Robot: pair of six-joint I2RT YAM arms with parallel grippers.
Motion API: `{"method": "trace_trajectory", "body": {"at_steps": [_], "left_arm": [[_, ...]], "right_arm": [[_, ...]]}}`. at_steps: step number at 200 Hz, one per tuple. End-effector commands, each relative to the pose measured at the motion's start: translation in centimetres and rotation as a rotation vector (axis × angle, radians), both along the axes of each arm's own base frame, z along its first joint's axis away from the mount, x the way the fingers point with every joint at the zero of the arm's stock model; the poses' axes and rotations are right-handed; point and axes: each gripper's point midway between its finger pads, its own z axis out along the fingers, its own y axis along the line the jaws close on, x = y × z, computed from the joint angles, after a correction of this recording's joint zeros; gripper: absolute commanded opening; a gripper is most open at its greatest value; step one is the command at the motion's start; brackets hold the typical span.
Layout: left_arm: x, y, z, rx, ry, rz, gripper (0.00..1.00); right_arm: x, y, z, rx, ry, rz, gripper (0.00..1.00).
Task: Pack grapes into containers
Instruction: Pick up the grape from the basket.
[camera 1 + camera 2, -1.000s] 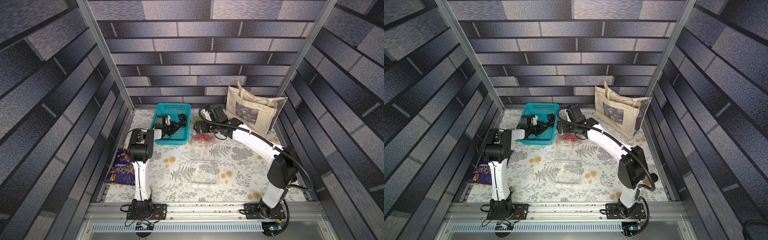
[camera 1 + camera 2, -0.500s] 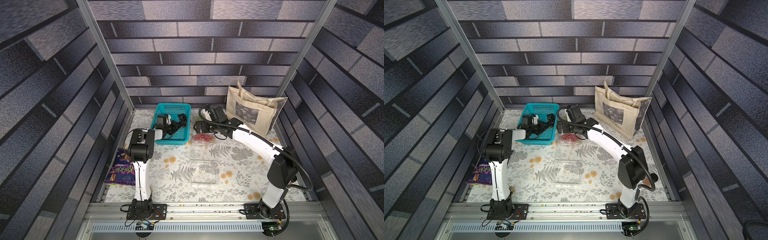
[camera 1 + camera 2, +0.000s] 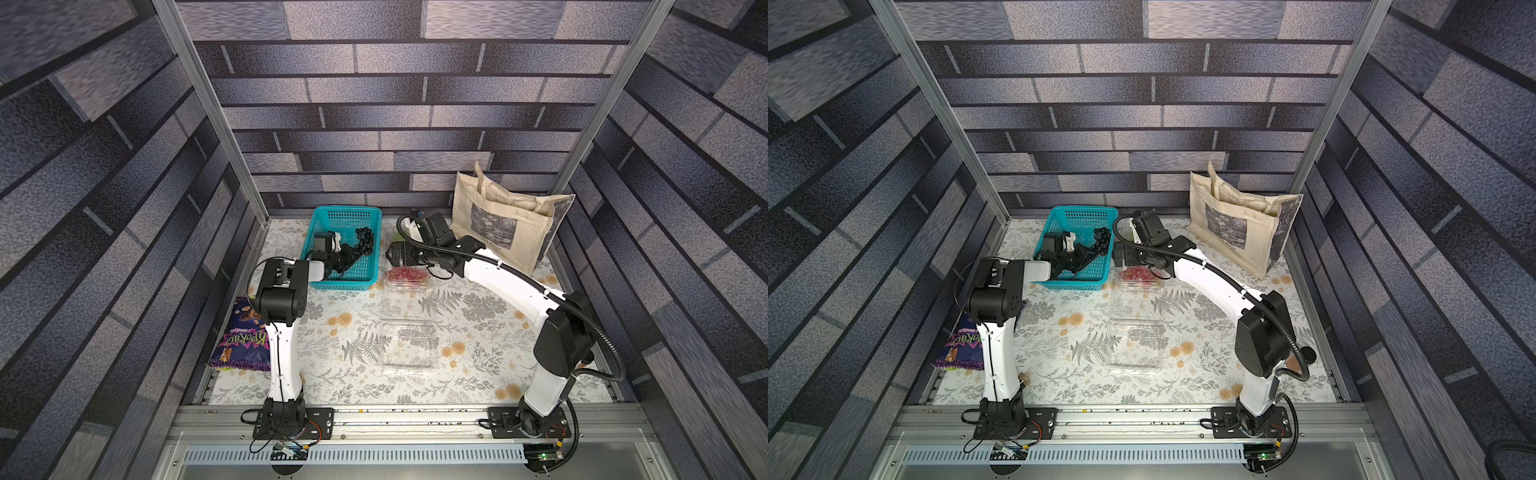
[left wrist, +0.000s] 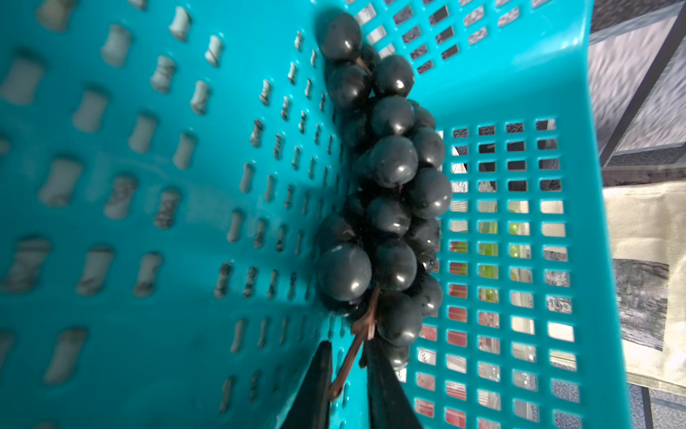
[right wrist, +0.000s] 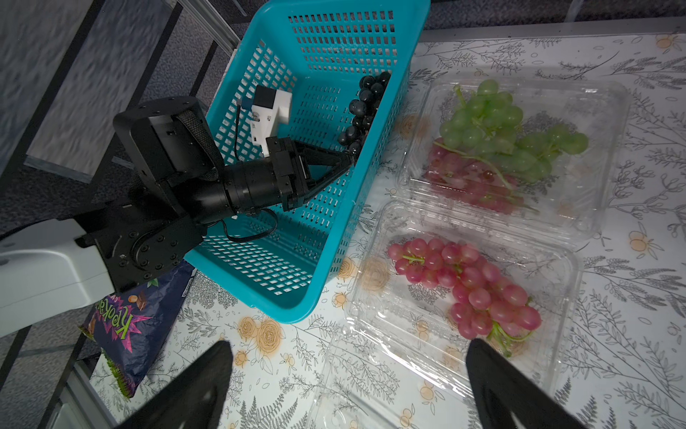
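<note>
3 bunches (image 5: 467, 286) lie packed in 2 containers (image 5: 568, 282) beside the basket (image 5: 297, 230). Inside it, the left end effector (image 4: 347, 345) is closing around the remaining black bunch's stem; the right end effector (image 5: 350, 345) gapes, empty.

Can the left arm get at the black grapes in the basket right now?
Probably yes: the left pincer is inside the basket and looks to be closing on the stem of the black grapes, with nothing in between.

Lab booth: aluminium frame (image 3: 415, 419), printed walls (image 3: 395, 124)
</note>
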Motion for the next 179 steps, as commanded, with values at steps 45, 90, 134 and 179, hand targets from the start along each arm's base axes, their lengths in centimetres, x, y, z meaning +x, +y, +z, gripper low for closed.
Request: {"method": "trace_trajectory", "body": {"at_steps": [45, 90, 134, 179], "left_arm": [[0.9, 0.7, 3.1, -0.016, -0.074, 0.015, 0.15], [1.6, 0.5, 4.2, -0.02, -0.095, 0.013, 0.0], [1.4, 0.2, 8.8, 0.017, -0.157, -0.017, 0.0], [0.2, 0.5, 13.8, 0.08, -0.207, -0.021, 0.0]], "right_arm": [[0.0, 0.5, 0.4, 0.011, -0.006, 0.006, 1.0], [0.0, 0.4, 0.4, 0.0, -0.004, 0.009, 1.0], [-0.9, 0.0, 0.0, -0.005, 0.005, 0.01, 1.0], [-2.6, -1.4, -0.5, -0.017, 0.026, -0.004, 1.0]]}}
